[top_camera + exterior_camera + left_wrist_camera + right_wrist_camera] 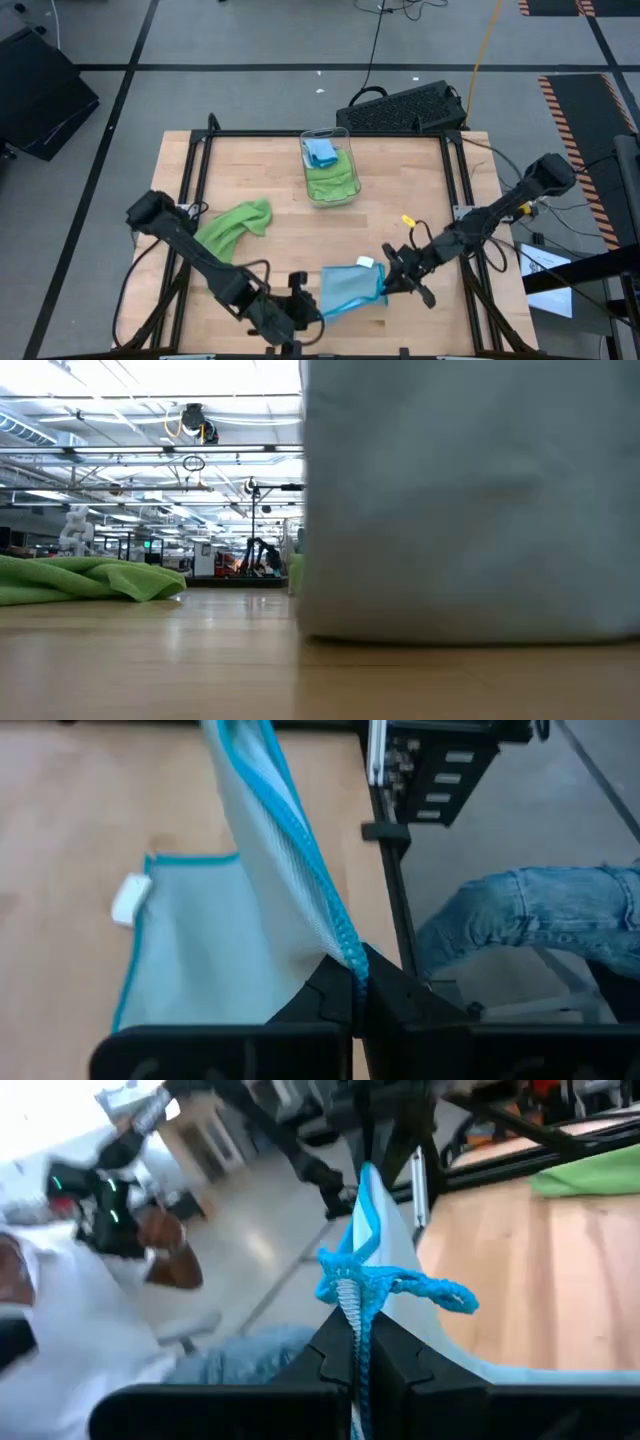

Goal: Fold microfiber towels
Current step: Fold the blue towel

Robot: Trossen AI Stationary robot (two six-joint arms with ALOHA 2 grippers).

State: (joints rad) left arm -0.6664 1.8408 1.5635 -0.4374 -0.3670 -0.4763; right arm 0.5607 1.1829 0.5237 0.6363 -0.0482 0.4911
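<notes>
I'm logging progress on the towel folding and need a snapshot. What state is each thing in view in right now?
light blue towel: partly lifted at the table's front, an edge pinched at each side.
left gripper: shut on the light blue towel.
right gripper: shut on the light blue towel.
green towel: crumpled, unfolded, lying loose on the table.
clear bin: upright, holding a green and a blue towel.

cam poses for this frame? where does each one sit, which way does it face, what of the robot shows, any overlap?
High: overhead, straight down; both arms, left gripper and right gripper pinching the light blue towel.
Low: table height, level; that towel fills its right half, no arm.
Left wrist: own shut fingers on the hem.
Right wrist: own fingers likewise.
Shared: high and low both show the green towel.
</notes>
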